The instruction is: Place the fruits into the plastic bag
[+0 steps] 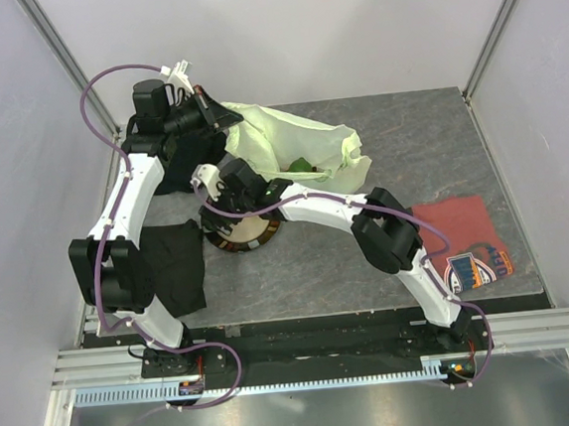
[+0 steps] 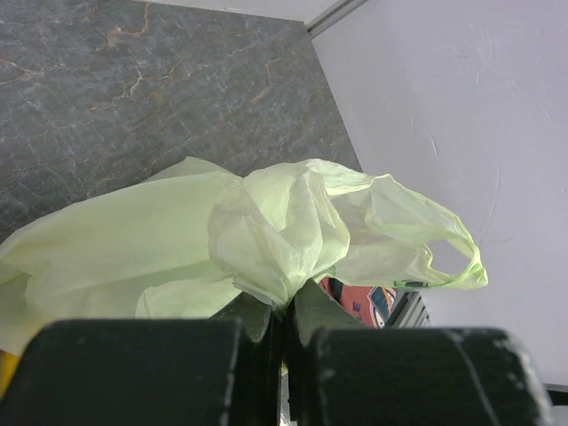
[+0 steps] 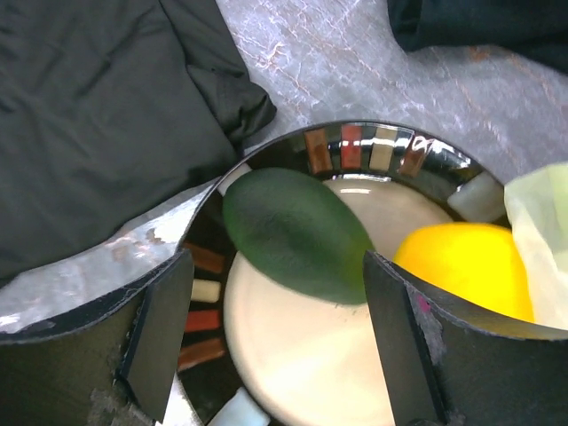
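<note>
The pale green plastic bag (image 1: 298, 140) lies at the back of the table with a green fruit (image 1: 302, 165) showing inside its mouth. My left gripper (image 1: 226, 118) is shut on a bunched edge of the bag (image 2: 266, 231) and holds it up; its jaws (image 2: 286, 306) are closed on the film. My right gripper (image 1: 239, 215) hangs open just above the plate (image 1: 257, 239). In the right wrist view a green avocado-like fruit (image 3: 297, 235) lies on the plate (image 3: 355, 146) ahead of the open gripper (image 3: 280, 333), untouched. A yellow lemon (image 3: 466, 266) lies beside it.
A black cloth (image 1: 175, 267) lies left of the plate and shows in the right wrist view (image 3: 98, 115). Another black cloth (image 1: 177, 175) lies behind it. A red printed shirt (image 1: 466, 242) lies at the right. The bag's edge (image 3: 546, 240) reaches the plate.
</note>
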### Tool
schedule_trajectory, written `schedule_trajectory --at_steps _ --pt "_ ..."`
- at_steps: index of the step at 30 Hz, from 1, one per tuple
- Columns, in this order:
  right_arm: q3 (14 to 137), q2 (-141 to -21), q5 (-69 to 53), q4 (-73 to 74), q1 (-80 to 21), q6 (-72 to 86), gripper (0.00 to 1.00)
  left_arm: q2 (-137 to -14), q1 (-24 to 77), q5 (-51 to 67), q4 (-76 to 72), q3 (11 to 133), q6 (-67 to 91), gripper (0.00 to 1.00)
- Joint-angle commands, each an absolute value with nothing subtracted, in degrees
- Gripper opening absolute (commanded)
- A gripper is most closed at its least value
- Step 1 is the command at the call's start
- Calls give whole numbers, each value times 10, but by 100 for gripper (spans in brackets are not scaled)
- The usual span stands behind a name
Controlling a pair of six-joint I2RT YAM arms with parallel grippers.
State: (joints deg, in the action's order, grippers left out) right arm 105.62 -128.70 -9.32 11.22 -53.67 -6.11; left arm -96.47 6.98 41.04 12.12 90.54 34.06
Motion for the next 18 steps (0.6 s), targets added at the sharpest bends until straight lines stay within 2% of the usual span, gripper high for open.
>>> schedule_trajectory --at_steps 1,18 --pt "1093 -1310 -105 89 -537 -130 85 -945 69 420 105 903 337 2" --pt "1156 -1397 -120 107 -537 -168 85 -943 69 421 105 901 337 2"
